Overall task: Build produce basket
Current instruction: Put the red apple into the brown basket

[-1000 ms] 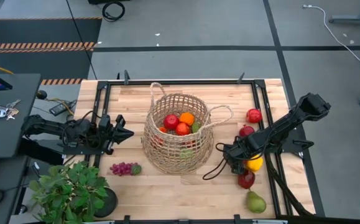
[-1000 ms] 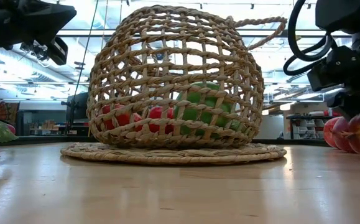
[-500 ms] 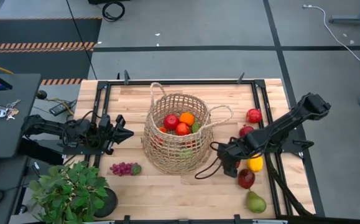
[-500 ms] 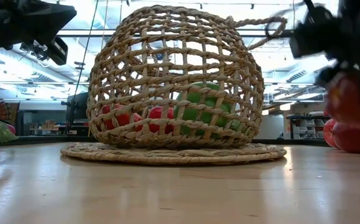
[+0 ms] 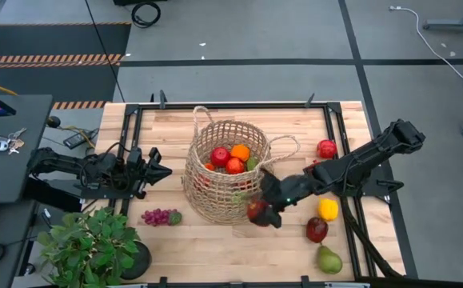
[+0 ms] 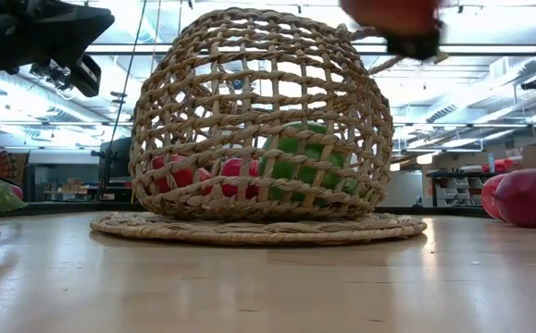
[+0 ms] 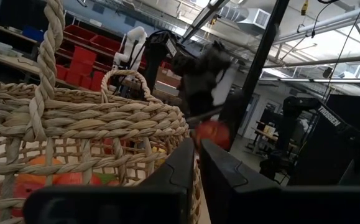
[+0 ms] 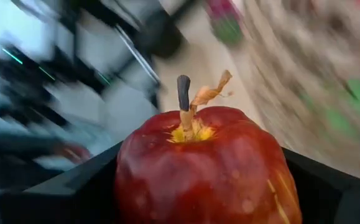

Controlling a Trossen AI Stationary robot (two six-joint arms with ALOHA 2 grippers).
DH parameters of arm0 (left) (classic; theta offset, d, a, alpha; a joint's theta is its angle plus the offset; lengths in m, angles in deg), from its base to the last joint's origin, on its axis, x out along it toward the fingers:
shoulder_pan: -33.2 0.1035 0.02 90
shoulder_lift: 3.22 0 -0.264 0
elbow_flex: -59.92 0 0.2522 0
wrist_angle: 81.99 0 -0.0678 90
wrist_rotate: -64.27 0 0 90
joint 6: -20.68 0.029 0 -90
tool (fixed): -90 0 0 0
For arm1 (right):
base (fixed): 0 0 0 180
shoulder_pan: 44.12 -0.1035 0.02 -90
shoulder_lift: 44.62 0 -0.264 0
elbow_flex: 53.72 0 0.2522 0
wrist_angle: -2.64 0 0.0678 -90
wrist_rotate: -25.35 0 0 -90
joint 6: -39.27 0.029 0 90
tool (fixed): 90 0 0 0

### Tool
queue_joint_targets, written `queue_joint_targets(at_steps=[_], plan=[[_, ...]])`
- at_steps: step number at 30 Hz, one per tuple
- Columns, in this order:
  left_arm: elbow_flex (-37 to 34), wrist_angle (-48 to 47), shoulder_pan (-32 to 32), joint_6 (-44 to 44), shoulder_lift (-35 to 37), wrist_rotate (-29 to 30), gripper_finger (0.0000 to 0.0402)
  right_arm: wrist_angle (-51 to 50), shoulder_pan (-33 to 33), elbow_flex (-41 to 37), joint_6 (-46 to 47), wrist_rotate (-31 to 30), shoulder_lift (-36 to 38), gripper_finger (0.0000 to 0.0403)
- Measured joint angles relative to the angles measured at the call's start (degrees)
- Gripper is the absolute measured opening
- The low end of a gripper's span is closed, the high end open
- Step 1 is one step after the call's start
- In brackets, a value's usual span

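The tan straw basket [image 5: 229, 172] stands mid-table with red apples, an orange and green fruit inside. My right gripper [image 5: 260, 213] is shut on a red apple [image 8: 207, 168] beside the basket's near right wall, high above the table in the low view [image 6: 392, 13]. My left gripper [image 5: 164, 170] is shut and empty, level, left of the basket. Purple grapes [image 5: 159, 216] lie on the table near the left. A red apple [image 5: 326, 148], a yellow pepper [image 5: 327, 210], a dark red fruit [image 5: 317, 230] and a pear [image 5: 329, 260] lie on the table at the right. My right gripper pinches the red apple by its two opposite sides [image 8: 127, 180] between its two fingers. It comes from the table's right side. The apple is lifted clear of the table, and its stem [image 8: 184, 99] shows between the fingers.
A potted green plant [image 5: 91, 244] stands at the near left corner. Black frame rails [image 5: 231, 106] run along the table's edges. Bare wood lies in front of the basket.
My right gripper has gone from the fruit at the right toward the basket and up, carrying the red apple, which is now lifted clear of the table.
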Motion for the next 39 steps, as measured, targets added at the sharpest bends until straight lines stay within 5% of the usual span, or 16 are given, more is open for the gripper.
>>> queue_joint_targets(at_steps=[11, 17, 23, 31, 39], plan=[[0.00, 0.00, 0.00, -0.01, 0.00, -0.02, 0.0028, 45.89, 7.00, 0.00, 1.70, 0.00, 0.07, 0.0348], [0.00, 0.01, 0.00, -0.01, 0.00, 0.00, 0.0034, 55.67, 12.00, 0.54, 4.21, -0.33, 0.08, 0.0348], [0.00, 0.00, 0.00, -0.02, 0.02, -0.02, 0.0029, 45.84, 16.51, 8.19, 0.86, 1.90, 0.07, 0.0348], [0.00, 0.00, 0.00, -0.02, 0.02, 0.00, 0.0025, 9.91, 23.95, 22.38, -12.01, 6.88, -0.22, 0.0348], [0.00, 0.00, 0.00, 0.01, 0.02, -0.02, 0.0033, 8.22, 29.93, 23.61, -16.11, 10.89, -0.15, 0.0347]])
